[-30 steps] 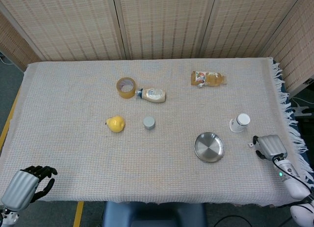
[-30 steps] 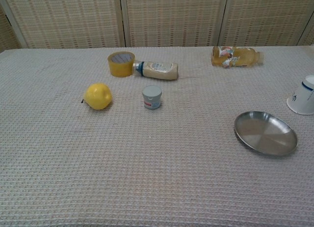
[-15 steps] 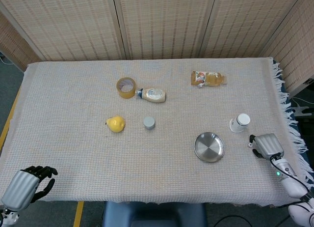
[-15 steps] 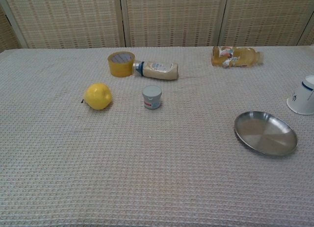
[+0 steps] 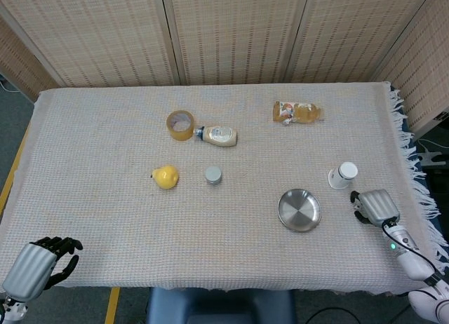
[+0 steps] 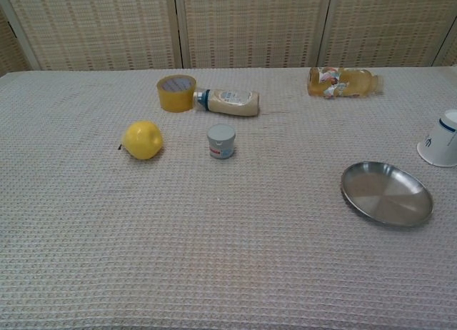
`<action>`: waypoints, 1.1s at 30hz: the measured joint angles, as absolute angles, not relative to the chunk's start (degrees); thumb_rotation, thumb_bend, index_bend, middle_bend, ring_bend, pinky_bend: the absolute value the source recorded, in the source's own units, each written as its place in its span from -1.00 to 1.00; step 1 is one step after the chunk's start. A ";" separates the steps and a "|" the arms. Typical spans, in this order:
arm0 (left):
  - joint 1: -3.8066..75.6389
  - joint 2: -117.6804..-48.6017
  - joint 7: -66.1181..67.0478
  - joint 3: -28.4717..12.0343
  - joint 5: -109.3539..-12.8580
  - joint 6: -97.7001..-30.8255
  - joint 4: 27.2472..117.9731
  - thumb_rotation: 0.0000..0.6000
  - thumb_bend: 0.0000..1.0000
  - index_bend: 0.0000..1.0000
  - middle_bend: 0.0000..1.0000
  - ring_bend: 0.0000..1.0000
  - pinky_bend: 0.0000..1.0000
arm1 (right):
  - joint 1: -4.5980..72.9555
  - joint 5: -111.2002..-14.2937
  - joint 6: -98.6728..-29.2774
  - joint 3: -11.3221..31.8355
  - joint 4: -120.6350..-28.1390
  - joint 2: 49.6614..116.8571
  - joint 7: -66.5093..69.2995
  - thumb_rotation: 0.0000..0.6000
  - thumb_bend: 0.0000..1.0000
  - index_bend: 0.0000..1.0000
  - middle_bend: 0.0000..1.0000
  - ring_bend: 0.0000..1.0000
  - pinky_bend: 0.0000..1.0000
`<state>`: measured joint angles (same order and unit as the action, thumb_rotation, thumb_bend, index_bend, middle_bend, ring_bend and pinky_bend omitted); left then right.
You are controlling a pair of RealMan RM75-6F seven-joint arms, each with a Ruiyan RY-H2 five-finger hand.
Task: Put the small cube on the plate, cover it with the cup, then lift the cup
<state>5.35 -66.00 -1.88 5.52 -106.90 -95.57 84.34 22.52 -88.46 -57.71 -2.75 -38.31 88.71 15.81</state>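
The steel plate [image 5: 299,210] [image 6: 386,193] lies on the cloth at the right. Just beyond it to the right, a white paper cup [image 5: 343,174] [image 6: 441,138] stands upside down. My right hand [image 5: 375,205] sits low on the cloth to the right of the plate and just in front of the cup, its dark fingers [image 5: 357,206] bent down toward the cloth. The small cube does not show in either view, and the fingers hide the cloth under them. My left hand [image 5: 35,264] rests at the table's front left corner, holding nothing, fingers loosely apart. The chest view shows neither hand.
A tape roll [image 5: 180,124], a lying sauce bottle [image 5: 219,135], a yellow pear [image 5: 166,177] and a small grey jar [image 5: 212,174] sit left of centre. A juice bottle [image 5: 297,112] lies at the back right. The cloth's fringed edge [image 5: 414,177] runs along the right.
My right hand has slid left and a little farther up the table, over the spot where a small pale object lay beside its fingers. The left hand has not moved.
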 measured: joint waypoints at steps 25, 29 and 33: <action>5.46 -65.85 -2.06 5.57 -106.67 -95.13 84.47 1.00 -0.14 -0.05 0.13 0.18 0.38 | 22.37 -86.96 -56.39 -2.18 -40.51 87.77 9.97 1.00 -0.50 -0.03 0.62 0.35 0.91; 5.47 -65.88 -2.08 5.56 -106.60 -95.08 84.48 1.00 -0.14 -0.05 0.13 0.19 0.38 | 22.22 -86.85 -57.18 -1.90 -40.60 87.90 9.87 1.00 -0.49 0.14 0.63 0.36 0.93; 5.47 -65.92 -2.06 5.56 -106.61 -95.06 84.48 1.00 -0.14 -0.05 0.12 0.18 0.38 | 22.08 -86.95 -58.26 -1.70 -40.61 88.05 9.96 1.00 -0.49 0.23 0.64 0.38 0.94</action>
<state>5.47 -65.92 -2.06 5.56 -106.61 -95.06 84.48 22.08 -86.95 -58.26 -1.70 -40.61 88.05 9.96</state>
